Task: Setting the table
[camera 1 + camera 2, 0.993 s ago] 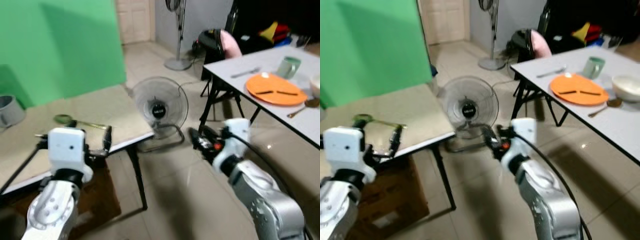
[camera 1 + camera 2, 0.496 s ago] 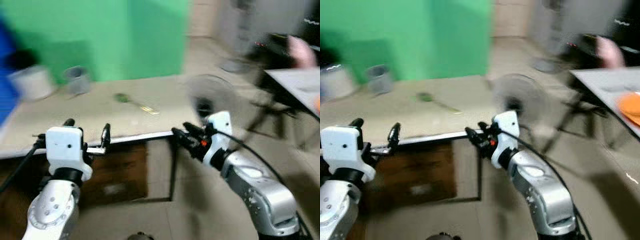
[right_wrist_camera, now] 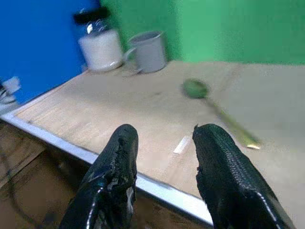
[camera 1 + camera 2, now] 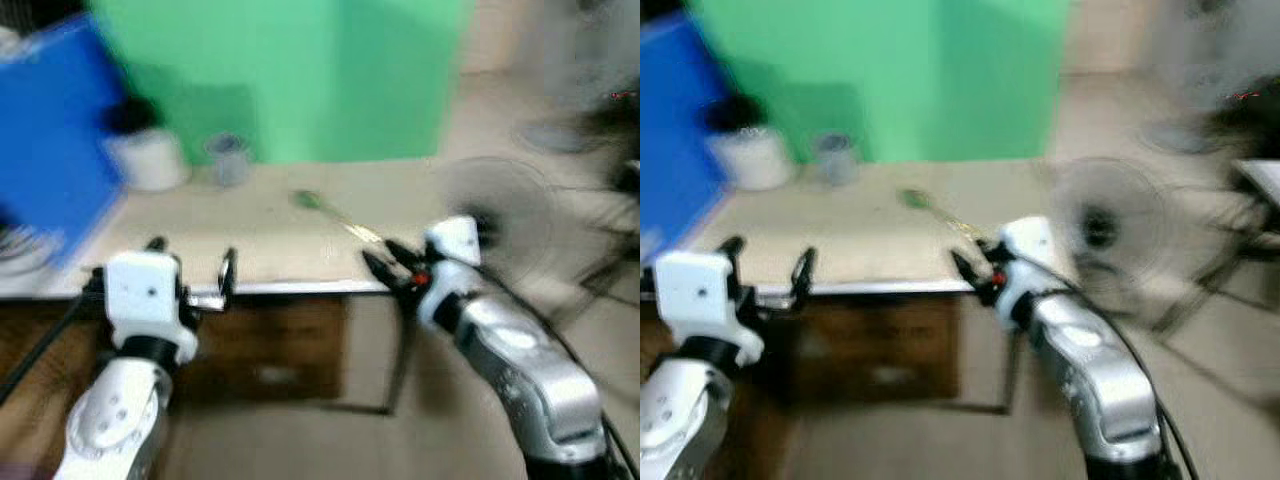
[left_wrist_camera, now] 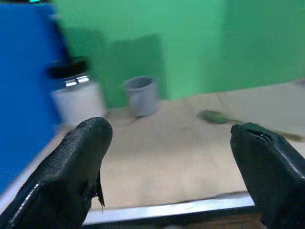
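A green-bowled spoon (image 4: 322,206) lies on the beige table (image 4: 260,240), with its thin handle pointing toward the table's right end. At the back of the table a grey cup (image 4: 228,160) stands beside a white jar (image 4: 150,162) with a black lid. My left gripper (image 4: 192,262) hovers open at the front edge, well left of the spoon. My right gripper (image 4: 386,266) is open and empty at the front right corner, just short of the spoon (image 3: 196,88). The left wrist view shows the cup (image 5: 141,95) and the spoon (image 5: 214,116) between wide-spread fingers (image 5: 71,162). All views are blurred.
A blue panel (image 4: 50,150) stands at the table's left and a green screen (image 4: 290,70) behind it. A floor fan (image 4: 500,205) stands to the right of the table on tiled floor. A brown box (image 4: 270,350) sits under the table.
The camera has swung left: the white table with the orange plate has left the picture, and the blue panel, jar and cup have come in. Both grippers stay open.
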Tool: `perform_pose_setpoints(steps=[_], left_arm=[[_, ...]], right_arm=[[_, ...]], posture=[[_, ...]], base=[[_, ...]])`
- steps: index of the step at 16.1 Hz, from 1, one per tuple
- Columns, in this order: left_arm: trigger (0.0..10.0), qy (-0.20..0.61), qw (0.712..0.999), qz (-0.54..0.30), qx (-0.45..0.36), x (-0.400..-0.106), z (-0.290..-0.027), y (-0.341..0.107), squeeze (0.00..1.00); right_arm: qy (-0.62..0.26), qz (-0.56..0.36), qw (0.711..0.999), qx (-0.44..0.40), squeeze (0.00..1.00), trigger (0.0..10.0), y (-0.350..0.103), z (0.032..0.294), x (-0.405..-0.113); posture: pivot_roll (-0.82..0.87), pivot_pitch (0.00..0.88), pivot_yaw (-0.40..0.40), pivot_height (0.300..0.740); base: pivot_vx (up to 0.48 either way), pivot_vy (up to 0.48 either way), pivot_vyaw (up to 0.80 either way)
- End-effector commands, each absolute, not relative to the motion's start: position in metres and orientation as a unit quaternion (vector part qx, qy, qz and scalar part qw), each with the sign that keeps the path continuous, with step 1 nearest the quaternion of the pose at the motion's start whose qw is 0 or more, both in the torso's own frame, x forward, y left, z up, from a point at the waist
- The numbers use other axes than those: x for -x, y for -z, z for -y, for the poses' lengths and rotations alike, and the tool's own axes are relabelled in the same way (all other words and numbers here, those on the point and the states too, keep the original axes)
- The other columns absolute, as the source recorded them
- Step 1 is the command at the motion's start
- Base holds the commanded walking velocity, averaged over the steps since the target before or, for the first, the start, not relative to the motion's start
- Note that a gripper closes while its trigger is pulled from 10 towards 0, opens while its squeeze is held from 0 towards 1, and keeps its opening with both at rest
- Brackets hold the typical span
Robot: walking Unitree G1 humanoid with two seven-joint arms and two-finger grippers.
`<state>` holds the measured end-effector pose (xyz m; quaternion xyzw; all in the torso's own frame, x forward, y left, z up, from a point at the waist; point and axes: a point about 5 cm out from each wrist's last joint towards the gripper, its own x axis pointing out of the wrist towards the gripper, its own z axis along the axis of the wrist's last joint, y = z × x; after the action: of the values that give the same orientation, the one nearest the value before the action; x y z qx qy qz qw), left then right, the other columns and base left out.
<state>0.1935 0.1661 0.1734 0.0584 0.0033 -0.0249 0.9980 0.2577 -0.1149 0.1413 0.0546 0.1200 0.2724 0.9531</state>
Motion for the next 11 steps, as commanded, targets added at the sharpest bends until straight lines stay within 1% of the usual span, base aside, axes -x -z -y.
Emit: perform_pose_setpoints(steps=[1,4,6,9,10,11], left_arm=[[10.0,0.014,0.998,-0.005,-0.069,-0.192,-0.171,-0.174,0.00],[10.0,0.015,0.997,-0.007,-0.069,-0.192,-0.172,-0.174,0.00],[10.0,0.025,0.997,-0.010,-0.069,-0.191,-0.170,-0.173,0.00],[10.0,0.051,0.996,-0.015,-0.067,-0.190,-0.167,-0.171,0.00],[10.0,0.058,0.996,-0.017,-0.065,-0.190,-0.166,-0.171,0.00],[10.0,0.089,0.994,-0.022,-0.061,-0.189,-0.163,-0.169,0.00]], right_arm=[[-0.292,-0.098,0.950,-0.056,0.00,10.0,-0.150,0.104,-0.258],[-0.292,-0.095,0.950,-0.052,0.00,10.0,-0.150,0.103,-0.259],[-0.273,-0.092,0.955,-0.071,0.00,10.0,-0.151,0.106,-0.263],[-0.268,-0.081,0.958,-0.068,0.00,10.0,-0.155,0.108,-0.265],[-0.265,-0.080,0.958,-0.070,0.00,10.0,-0.155,0.108,-0.266],[-0.255,-0.076,0.962,-0.067,0.00,10.0,-0.157,0.113,-0.269]], posture=[[0.00,0.004,0.038,0.740],[0.00,0.004,0.034,0.740],[0.00,0.002,0.031,0.740],[0.01,0.000,0.025,0.740],[0.01,0.000,0.025,0.740],[0.01,0.000,0.023,0.740]], base=[[0.251,0.000,0.80],[0.250,0.000,0.80],[0.251,0.000,0.00],[0.254,0.000,0.00],[0.259,0.000,-0.80],[0.255,0.000,-0.80]])
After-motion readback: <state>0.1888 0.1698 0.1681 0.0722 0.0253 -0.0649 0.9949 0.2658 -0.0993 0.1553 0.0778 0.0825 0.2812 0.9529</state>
